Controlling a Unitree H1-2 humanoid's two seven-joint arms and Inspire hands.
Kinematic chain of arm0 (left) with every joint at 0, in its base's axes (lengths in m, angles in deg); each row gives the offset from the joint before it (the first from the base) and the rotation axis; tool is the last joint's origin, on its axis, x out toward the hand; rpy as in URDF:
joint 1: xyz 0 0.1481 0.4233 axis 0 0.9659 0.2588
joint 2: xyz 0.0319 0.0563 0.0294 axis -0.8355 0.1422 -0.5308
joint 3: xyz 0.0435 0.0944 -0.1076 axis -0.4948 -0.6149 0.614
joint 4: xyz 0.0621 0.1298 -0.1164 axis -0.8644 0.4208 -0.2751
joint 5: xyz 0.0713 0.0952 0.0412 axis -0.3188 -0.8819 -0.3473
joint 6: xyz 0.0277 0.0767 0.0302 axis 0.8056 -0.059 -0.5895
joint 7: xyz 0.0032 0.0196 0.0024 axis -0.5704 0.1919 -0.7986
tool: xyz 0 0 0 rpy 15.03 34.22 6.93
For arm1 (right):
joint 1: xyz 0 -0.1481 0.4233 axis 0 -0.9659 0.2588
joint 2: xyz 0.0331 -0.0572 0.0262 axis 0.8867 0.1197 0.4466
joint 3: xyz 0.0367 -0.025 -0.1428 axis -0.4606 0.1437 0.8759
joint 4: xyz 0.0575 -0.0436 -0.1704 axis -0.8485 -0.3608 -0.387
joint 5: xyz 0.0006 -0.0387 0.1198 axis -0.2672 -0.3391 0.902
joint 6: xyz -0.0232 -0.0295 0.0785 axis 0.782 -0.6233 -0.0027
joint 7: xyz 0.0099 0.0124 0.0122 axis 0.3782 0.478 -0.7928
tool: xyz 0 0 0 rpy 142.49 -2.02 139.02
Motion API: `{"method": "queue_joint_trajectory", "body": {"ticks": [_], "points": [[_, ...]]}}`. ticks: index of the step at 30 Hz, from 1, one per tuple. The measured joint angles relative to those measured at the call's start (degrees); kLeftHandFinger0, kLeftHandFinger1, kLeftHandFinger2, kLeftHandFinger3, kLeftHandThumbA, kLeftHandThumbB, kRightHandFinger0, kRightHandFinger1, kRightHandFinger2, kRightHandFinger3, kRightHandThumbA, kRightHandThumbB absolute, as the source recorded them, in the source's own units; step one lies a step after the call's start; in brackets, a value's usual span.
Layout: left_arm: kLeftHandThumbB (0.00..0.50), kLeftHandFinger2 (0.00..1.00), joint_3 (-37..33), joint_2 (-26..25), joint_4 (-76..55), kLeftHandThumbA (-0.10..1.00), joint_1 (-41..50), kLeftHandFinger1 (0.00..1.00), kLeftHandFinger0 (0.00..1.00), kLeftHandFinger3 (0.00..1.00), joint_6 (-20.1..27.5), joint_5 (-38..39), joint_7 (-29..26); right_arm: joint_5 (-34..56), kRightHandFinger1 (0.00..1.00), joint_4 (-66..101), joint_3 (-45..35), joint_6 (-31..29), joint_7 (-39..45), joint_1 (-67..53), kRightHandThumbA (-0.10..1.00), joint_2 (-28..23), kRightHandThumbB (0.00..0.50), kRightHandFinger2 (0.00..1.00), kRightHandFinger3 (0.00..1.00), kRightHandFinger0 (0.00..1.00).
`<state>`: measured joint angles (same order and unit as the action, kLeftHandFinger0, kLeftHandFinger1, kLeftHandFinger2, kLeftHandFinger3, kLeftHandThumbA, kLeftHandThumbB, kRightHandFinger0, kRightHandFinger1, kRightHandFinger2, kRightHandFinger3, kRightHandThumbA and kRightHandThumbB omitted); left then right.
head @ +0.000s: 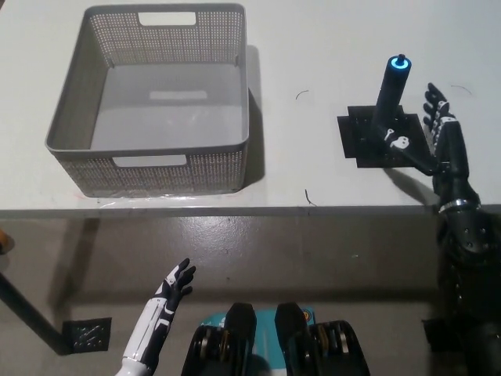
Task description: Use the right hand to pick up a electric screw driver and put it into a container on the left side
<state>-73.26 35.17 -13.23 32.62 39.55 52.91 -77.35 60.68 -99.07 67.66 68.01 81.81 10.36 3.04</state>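
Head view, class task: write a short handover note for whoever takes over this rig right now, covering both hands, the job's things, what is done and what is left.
Right hand: open, beside the electric screwdriver, not gripping it.
Left hand: open, resting low, below the table edge.
Screwdriver: upright on its black base plate, table's right.
Basket: on the left, nothing inside.
Nearly done: the reach.
Left: grasp, lift, carry left, drop in basket.

We find no readable text, label, brand or number anywhere. The only sign-like mark is a glowing blue ring on top of the electric screw driver point(389, 98), and it carries no characters we can read.
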Motion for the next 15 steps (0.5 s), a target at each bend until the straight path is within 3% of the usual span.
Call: {"method": "queue_joint_trajectory", "body": {"ticks": [8, 11, 15], "points": [[0.278, 1.00, 0.0, 0.0, 0.0, 1.00, 0.1, 1.00, 1.00, 1.00, 0.0, -0.1, 0.0, 0.0, 1.00, -9.2, 0.4, -0.1, -0.6, 4.3, 1.00, -0.2, 0.406, 1.00, 1.00, 1.00], [0.276, 1.00, 0.0, 0.0, 0.0, 1.00, 0.1, 1.00, 1.00, 1.00, 0.0, 0.0, 0.0, 0.0, 1.00, -12.6, 0.7, -0.3, -0.6, 6.3, 1.00, -0.4, 0.438, 1.00, 1.00, 1.00], [0.281, 1.00, -0.1, 0.0, 0.0, 1.00, 0.1, 1.00, 1.00, 1.00, 0.0, 0.0, 0.1, 0.0, 1.00, -16.3, 1.4, -1.0, -0.6, 8.4, 1.00, -0.6, 0.425, 1.00, 1.00, 1.00]]}}
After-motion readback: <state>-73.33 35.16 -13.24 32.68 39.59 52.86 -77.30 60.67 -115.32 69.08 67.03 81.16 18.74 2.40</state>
